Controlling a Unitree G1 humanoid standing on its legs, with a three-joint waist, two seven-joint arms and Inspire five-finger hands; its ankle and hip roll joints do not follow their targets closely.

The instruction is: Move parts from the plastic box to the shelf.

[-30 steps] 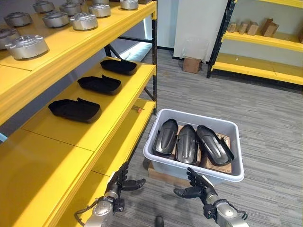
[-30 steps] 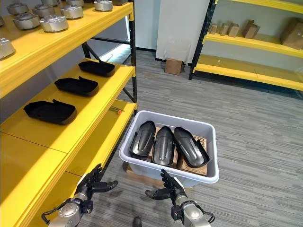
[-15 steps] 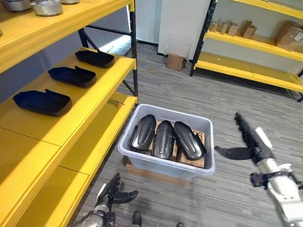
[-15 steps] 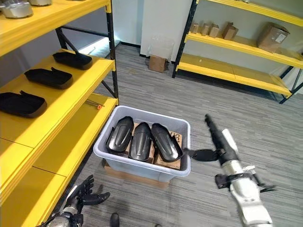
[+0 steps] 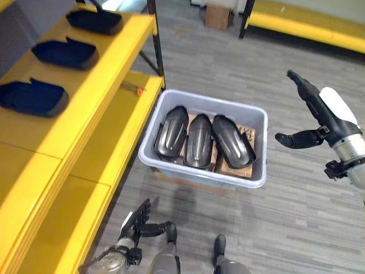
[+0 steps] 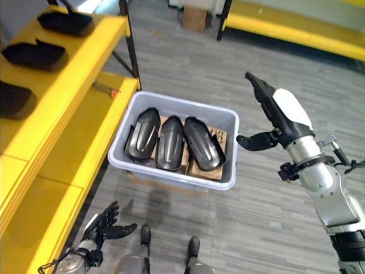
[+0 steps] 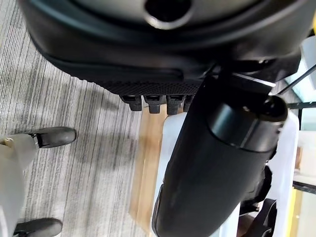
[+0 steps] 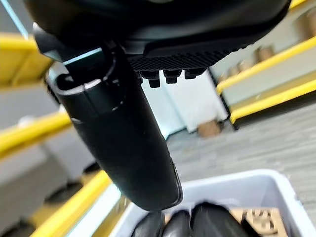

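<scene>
We see the grey plastic box (image 5: 258,149) on the floor beside the yellow shelf (image 5: 108,74), holding three dark parts (image 5: 199,140) side by side, lying on what looks like cardboard. Three more dark parts (image 5: 57,52) lie in a row on the shelf. Our right hand (image 6: 276,114) hangs beside the box with fingers straight, thumb out, holding nothing. Our left hand (image 5: 138,220) is well above the floor, fingers spread, empty.
</scene>
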